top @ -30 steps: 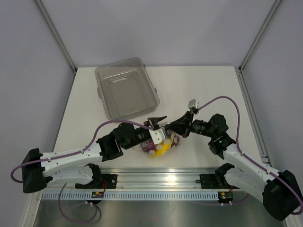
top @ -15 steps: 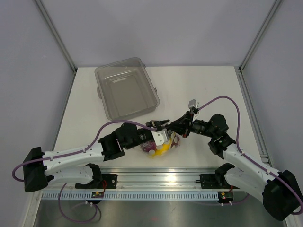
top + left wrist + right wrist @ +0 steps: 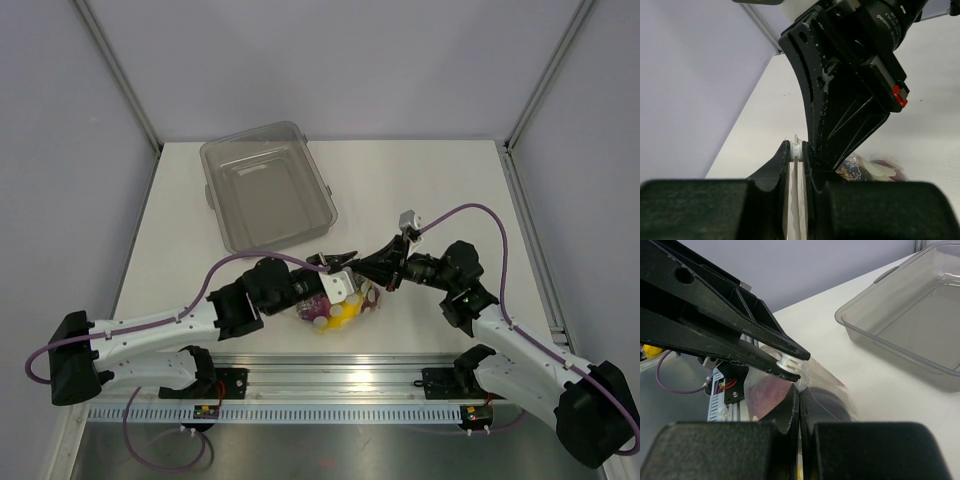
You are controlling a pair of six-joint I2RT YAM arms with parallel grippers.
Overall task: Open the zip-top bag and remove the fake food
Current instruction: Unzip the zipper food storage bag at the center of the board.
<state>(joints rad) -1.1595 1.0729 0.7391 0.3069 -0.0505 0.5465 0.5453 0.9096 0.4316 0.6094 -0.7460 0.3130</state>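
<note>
Both arms pinched onto the top edge of the zip-top bag (image 3: 340, 300), with the food inside it

The left gripper (image 3: 796, 150) had its jaws squeezed down to a thin slit on the white strip at the bag's mouth. The right gripper (image 3: 800, 392) was fully closed on the clear film right next to it, so the two sets of fingertips were practically touching. The bag hung over the table (image 3: 440, 190) near the front edge, between the two arms. You could make out the fake food (image 3: 335, 316) through the plastic, yellow and dark red bits. The clear-grey tub (image 3: 268, 198) sat well apart, toward the back left.
</note>
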